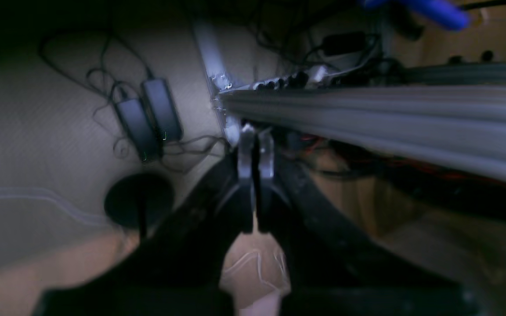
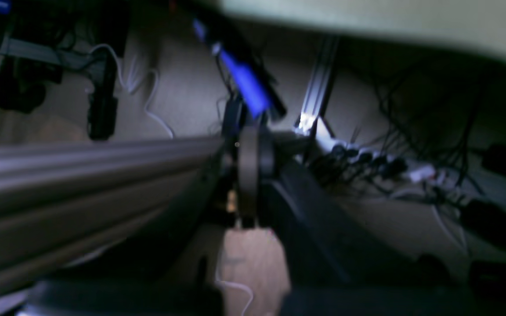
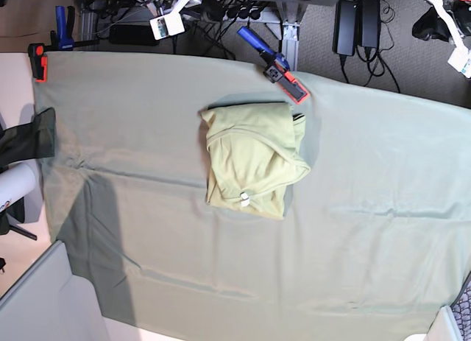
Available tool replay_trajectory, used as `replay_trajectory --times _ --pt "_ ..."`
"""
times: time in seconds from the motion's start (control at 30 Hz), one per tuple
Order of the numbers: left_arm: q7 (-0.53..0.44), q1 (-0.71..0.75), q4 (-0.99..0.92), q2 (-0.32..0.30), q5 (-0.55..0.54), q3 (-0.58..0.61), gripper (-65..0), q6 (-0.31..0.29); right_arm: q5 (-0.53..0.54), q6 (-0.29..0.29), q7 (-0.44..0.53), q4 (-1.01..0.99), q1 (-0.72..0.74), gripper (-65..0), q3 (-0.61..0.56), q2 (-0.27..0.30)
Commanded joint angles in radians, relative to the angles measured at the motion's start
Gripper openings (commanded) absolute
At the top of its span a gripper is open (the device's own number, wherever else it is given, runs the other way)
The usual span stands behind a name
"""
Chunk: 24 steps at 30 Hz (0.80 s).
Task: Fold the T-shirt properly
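Base view, near to far. The near part of the bench is lying under a large grey-green cloth that is covering it almost edge to edge. Beyond the middle, toward the far edge, the T-shirt is lying folded into a compact, roughly rectangular bundle on the cloth. Its long axis is running near to far, slightly tilted, with the small white tag showing at the near end and the wider, rounded end pointing toward the far edge. A red-and-blue clamp is gripping the far edge just beyond the bundle; another is sitting at the far left corner.

Wrist views: the left tool and right tool are each hanging beside the bench edge, fingers pressed together, pinching nothing.
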Motion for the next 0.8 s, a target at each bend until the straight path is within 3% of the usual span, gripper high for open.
replay_trajectory --times 0.0,0.27,0.47,0.63,0.77 --pt "-0.011 0.016 -0.017 -0.01 -0.002 -0.006 -65.0 -0.009 0.016 0.024 0.015 0.014 -0.024 -65.0 0.003 0.005" --pt "-0.108 -0.003 -0.283 -0.01 0.117 -0.006 -65.0 -0.009 0.011 0.024 0.016 -0.032 -0.062 -65.0 0.004 0.005" --pt "-0.108 -0.044 -0.408 -0.024 0.182 0.001 -65.0 -0.009 0.012 0.021 0.019 -0.125 -0.061 -65.0 0.003 0.005" --pt "-0.157 -0.045 -0.471 -0.076 0.257 0.07 -65.0 -0.009 0.011 0.021 0.033 -0.243 -0.061 -65.0 0.003 0.006" --pt "-0.227 -0.046 -0.514 -0.096 0.335 0.158 -65.0 -0.009 0.0 0.013 0.07 -0.343 -0.053 -65.0 0.003 0.04"
